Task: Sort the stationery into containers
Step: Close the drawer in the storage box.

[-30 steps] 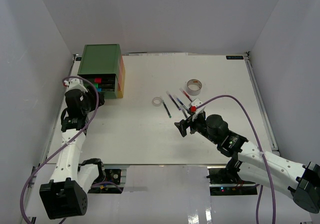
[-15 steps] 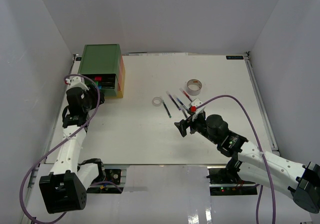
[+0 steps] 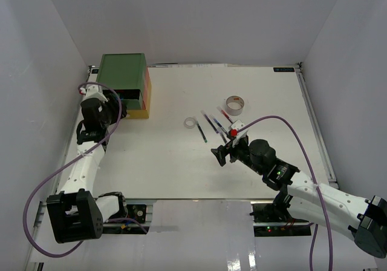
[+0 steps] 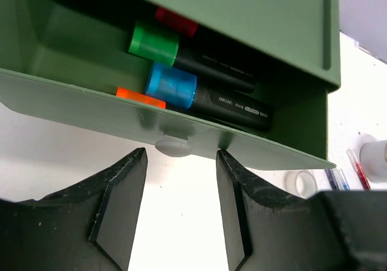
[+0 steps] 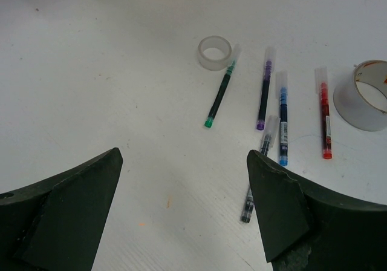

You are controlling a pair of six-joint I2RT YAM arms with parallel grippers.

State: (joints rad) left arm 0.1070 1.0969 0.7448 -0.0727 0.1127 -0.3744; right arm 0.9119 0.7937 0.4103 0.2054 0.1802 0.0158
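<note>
The green drawer [image 4: 72, 104] holds black markers [image 4: 230, 104] capped green, blue, orange and red. On the white table [image 5: 91, 71], pens [image 5: 264, 92] show green, purple, blue, red, black; the tape roll [image 5: 357, 117] is grey.

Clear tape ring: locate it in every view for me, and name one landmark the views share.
Top external: clear tape ring mid-table, just left of the pens.
Left wrist: ring lower right, below the right corner of the green drawer.
Right wrist: ring top centre, beside the upper end of the green-tipped pen.
Shared landmark: grey tape roll, to the ring's right in all three.
</note>
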